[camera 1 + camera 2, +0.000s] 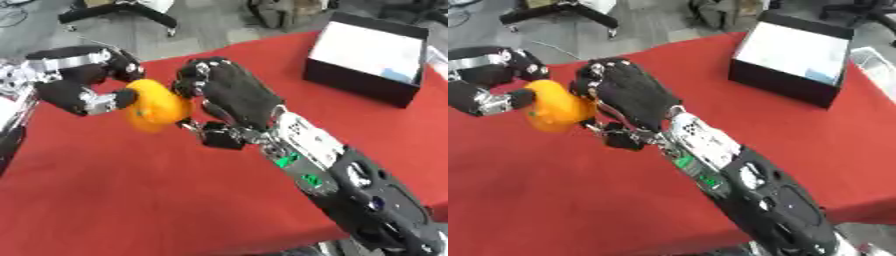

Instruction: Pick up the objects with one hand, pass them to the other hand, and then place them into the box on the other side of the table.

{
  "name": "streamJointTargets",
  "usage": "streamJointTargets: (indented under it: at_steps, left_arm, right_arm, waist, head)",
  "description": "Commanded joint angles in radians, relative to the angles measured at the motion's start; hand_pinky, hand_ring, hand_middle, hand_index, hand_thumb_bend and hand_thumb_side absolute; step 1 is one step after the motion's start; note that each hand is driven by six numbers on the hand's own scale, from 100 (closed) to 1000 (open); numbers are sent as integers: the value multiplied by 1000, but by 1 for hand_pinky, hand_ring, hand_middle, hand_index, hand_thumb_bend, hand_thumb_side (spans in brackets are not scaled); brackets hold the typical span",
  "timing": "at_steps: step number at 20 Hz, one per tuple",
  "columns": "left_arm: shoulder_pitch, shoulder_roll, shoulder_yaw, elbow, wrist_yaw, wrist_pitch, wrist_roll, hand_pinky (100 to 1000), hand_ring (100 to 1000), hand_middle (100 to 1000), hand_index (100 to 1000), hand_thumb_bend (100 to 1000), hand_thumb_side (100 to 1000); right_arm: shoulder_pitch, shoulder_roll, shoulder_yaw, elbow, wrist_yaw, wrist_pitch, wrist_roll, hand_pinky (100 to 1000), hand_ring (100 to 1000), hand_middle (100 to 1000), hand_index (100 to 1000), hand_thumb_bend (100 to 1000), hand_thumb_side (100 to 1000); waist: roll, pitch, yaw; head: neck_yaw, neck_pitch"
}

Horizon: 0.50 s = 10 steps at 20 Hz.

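A round orange-yellow object hangs above the red table, left of centre. My left hand comes in from the left, with fingers and thumb curled round the object's left side. Pressed against the object's right side is my right hand, its back towards the camera. Its fingers curl over the top of the object and its thumb sits below, while its palm side is hidden. The black box with a white inside stands at the table's far right corner, well away from both hands.
The table's far edge runs diagonally from upper right down to the left, with grey floor beyond it. A black office chair base stands on that floor. My right forearm crosses the lower right of the table.
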Motion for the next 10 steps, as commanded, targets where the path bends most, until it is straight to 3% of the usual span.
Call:
streamJointTargets:
  at_steps: [1,4,10]
  left_arm:
    - [-9,36,63,23,-5,-81,-52,720,518,486,623,150,641]
    - [-1,40,103,37,6,-94,-52,728,531,505,646,177,704]
    - [18,67,162,17,49,-104,-52,738,553,535,675,187,723]
  right_arm:
    - [-11,-19,-3,-40,-23,-1,11,595,614,405,250,100,100]
    - [-6,-22,-6,-44,-36,3,7,582,609,397,247,100,100]
    - [17,-27,-30,-15,-62,42,-51,541,598,380,248,130,100]
  waist:
    - [-4,-19,-2]
    - [-5,-18,-4]
    - [-4,-17,-6]
  head:
    - [4,-3]
    - [-2,-3]
    - [-27,-3]
